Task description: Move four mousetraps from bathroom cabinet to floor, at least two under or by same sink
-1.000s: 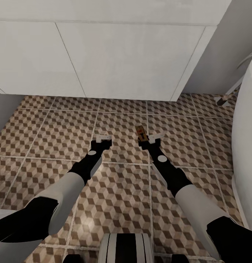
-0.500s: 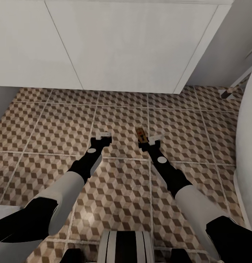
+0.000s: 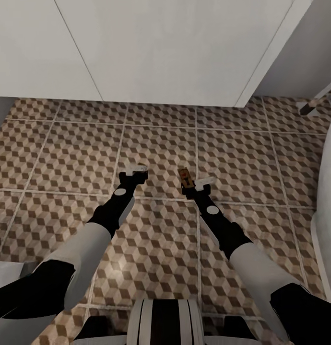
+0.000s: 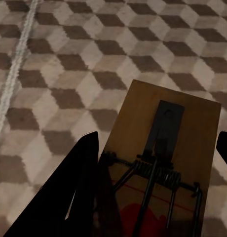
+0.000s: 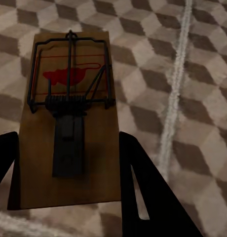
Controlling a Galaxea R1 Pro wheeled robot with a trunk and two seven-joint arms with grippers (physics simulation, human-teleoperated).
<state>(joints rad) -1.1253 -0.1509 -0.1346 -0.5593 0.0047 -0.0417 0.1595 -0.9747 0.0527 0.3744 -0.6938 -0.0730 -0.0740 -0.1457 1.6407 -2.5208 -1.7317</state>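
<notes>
Two mousetraps are in hand over the patterned bathroom floor. In the left wrist view, a brown wooden mousetrap with a dark spring and red spot sits between the dark fingers of my left gripper, which is shut on it. My right gripper is shut on a second mousetrap, which lies flat between its fingers in the right wrist view. Both grippers hang in front of the white vanity. The basin, the cabinet and the other mousetraps are out of view.
A white curved bathtub rises along the right edge. A pale leg with a dark foot stands beside the vanity's right corner, under a grey wall. Open tiled floor lies between the grippers and the vanity's base.
The whole view has shifted: the vanity's lower edge now sits higher in the picture and the sink top has left it. Both grippers keep their mousetraps, but the left one has moved a little forward.
</notes>
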